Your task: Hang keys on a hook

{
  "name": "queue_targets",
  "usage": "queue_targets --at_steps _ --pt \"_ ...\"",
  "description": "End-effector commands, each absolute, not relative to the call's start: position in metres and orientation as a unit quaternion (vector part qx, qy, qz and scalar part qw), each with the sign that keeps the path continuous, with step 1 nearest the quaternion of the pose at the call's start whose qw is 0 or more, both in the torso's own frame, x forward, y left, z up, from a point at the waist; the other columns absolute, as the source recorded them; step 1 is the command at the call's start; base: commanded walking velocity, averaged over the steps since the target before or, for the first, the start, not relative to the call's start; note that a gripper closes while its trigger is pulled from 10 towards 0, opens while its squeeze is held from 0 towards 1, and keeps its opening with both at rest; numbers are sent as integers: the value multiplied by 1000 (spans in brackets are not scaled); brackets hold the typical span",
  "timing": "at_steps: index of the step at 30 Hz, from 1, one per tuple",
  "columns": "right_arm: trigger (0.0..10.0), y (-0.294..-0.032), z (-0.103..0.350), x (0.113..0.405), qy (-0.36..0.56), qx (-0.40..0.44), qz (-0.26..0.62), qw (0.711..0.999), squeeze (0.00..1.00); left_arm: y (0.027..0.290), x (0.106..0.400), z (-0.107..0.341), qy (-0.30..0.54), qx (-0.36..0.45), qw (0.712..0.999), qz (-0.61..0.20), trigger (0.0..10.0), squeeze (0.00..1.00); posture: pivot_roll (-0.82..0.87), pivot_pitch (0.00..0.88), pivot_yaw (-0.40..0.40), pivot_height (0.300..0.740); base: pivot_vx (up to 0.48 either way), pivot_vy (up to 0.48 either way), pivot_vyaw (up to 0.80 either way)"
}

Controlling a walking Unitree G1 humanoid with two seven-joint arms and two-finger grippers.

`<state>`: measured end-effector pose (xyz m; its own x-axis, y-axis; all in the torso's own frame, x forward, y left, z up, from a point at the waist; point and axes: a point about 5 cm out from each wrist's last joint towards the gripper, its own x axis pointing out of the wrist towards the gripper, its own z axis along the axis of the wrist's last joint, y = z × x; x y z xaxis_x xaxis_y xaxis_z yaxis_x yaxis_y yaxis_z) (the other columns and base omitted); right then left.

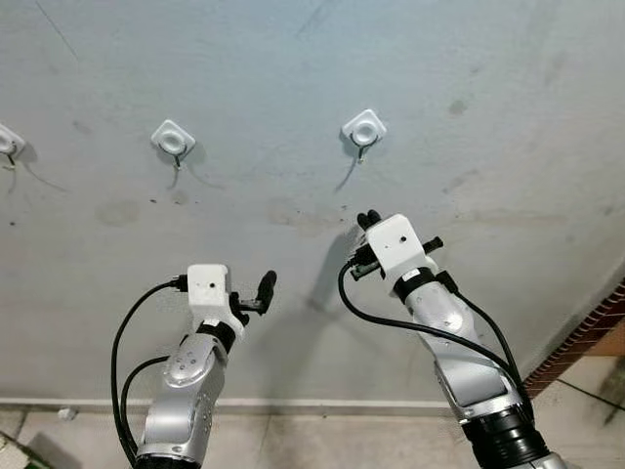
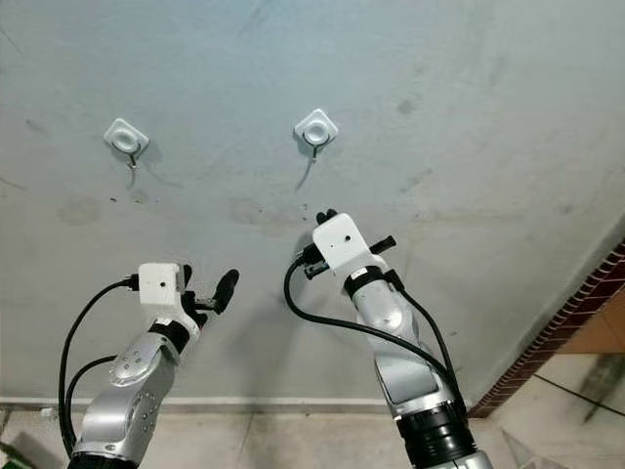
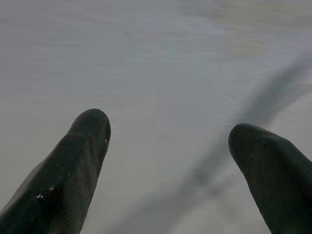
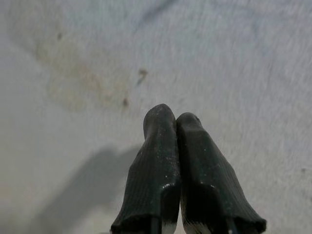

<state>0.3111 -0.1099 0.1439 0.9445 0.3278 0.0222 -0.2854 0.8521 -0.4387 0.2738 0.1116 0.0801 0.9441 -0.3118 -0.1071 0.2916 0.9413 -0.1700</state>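
A grey, stained wall [image 1: 469,78] stands before the robot, with white hooks stuck along it. One hook [image 1: 363,129] sits above the right arm, its thin metal prong hanging down with nothing on it. A second hook [image 1: 173,139] is mounted further to the left at about the same height, likewise bare. The edge of a third hook [image 1: 8,143] shows at the far left of the left eye view.

The right hand [image 1: 368,221] is raised towards the wall, just below the hook above it and apart from it. In the right wrist view its two black fingers [image 4: 156,165] press together side by side, and no keys can be made out between them. The left hand [image 1: 266,286] is held lower, well below the second hook. Its fingers [image 3: 73,165] stand wide apart in the left wrist view, with bare wall between them.

A strip of brick wall [image 1: 586,337] runs down at the right edge, and tiled floor [image 1: 322,440] lies along the foot of the wall.
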Motion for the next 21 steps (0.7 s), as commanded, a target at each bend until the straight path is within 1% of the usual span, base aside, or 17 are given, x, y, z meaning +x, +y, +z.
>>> queue_targets --at_steps 1,3,7,10,12,13,21 --pt "10000 -102 155 310 -75 -205 172 961 0 114 272 84 56 -61 983 -163 10000 0 -56 0 48 740 0 0 0" --pt "10000 -96 161 310 -90 -196 187 958 0 107 268 86 52 -64 978 -194 10000 0 -55 0 47 740 0 0 0" --pt "10000 -89 172 310 -111 -186 209 954 0 101 267 90 48 -64 973 -218 10000 0 -51 0 48 740 0 0 0" --pt "10000 -81 182 308 -133 -184 238 944 0 102 269 86 57 -58 974 -212 10000 0 -54 0 50 740 0 0 0" --pt "10000 -80 184 308 -138 -185 243 942 0 103 269 86 58 -56 974 -211 10000 0 -54 0 50 740 0 0 0" --pt "10000 -79 193 308 -156 -186 247 938 0 103 269 86 58 -57 974 -211 10000 0 -57 0 50 740 0 0 0" --pt "10000 -83 221 314 -202 -177 229 936 0 101 269 87 55 -63 973 -215 10000 0 -56 0 47 740 0 0 0"
